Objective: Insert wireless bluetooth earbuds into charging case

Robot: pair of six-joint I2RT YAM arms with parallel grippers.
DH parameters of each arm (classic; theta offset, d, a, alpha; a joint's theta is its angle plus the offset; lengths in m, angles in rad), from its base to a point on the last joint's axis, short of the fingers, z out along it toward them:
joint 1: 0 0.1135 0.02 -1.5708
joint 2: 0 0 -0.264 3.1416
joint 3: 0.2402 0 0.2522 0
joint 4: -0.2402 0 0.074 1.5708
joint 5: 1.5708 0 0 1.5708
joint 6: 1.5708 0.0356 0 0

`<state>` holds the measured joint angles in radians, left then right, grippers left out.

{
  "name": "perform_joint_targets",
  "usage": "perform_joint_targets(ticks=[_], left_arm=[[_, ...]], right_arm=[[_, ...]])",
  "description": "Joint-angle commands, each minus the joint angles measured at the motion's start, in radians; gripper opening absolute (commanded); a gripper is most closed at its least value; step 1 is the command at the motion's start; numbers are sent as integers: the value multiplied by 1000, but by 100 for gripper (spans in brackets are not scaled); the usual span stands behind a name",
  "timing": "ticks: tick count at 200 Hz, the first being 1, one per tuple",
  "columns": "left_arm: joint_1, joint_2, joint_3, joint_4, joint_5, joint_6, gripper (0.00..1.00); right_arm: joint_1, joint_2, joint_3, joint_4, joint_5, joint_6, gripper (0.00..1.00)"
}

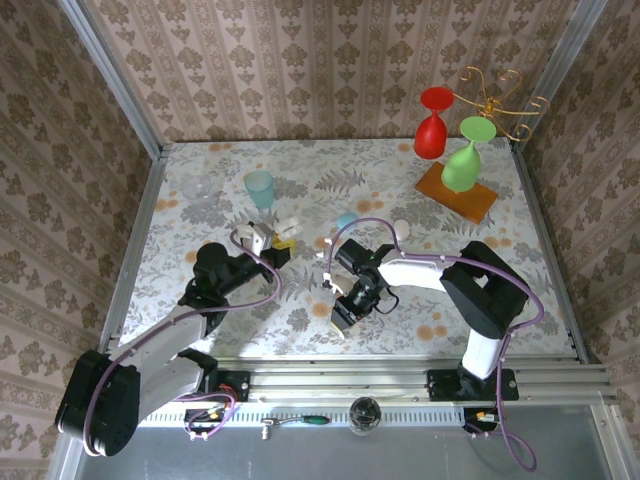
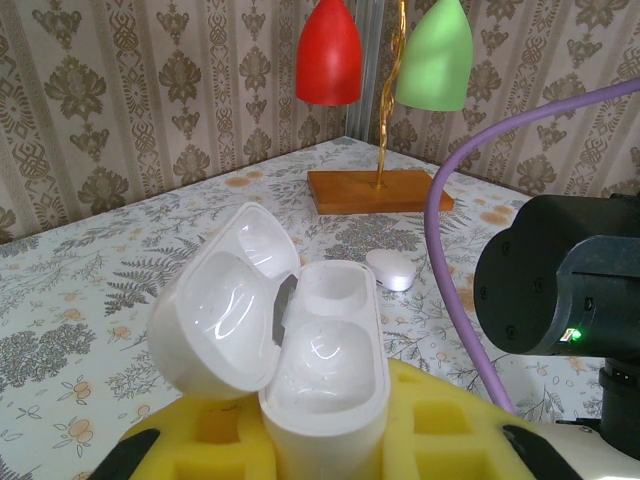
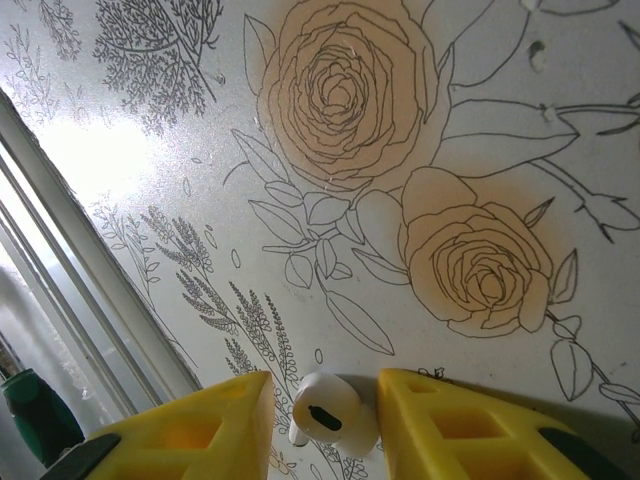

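Observation:
My left gripper (image 2: 325, 435) is shut on the base of a white charging case (image 2: 330, 365), held upright between the yellow pads (image 2: 445, 430). Its lid (image 2: 225, 310) hangs open to the left and both wells look empty. From above, this gripper (image 1: 272, 238) hovers over the table's left middle. My right gripper (image 1: 343, 318) points down at the table near the front edge. One white earbud (image 3: 330, 412) lies on the tabletop between its yellow fingers (image 3: 450, 420). The right pad touches the earbud and a slim gap remains at the left pad, so the jaws stand open.
A closed white pebble-like case (image 1: 401, 229) lies mid-table, with a pale blue piece (image 1: 346, 220) beside it. A teal cup (image 1: 260, 187) and a clear dish (image 1: 198, 190) stand at the back left. A wooden stand (image 1: 457, 190) with red and green glasses stands back right. The metal rail (image 3: 100, 290) runs close to my right gripper.

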<state>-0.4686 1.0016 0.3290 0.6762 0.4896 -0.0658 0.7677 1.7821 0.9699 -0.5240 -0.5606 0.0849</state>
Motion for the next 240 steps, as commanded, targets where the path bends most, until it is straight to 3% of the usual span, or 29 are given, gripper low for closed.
perform_joint_targets(ticks=[1, 112, 184, 240], left_arm=[[6, -7, 22, 11, 12, 18, 0], [6, 6, 30, 8, 14, 30, 0], [-19, 67, 60, 14, 12, 58, 0], [-21, 68, 54, 12, 14, 56, 0]], right_arm=[[13, -27, -32, -19, 11, 16, 35], [6, -78, -50, 42, 137, 62, 22], [-142, -144, -86, 155, 297, 198, 23], [-163, -98, -92, 182, 243, 218, 29]])
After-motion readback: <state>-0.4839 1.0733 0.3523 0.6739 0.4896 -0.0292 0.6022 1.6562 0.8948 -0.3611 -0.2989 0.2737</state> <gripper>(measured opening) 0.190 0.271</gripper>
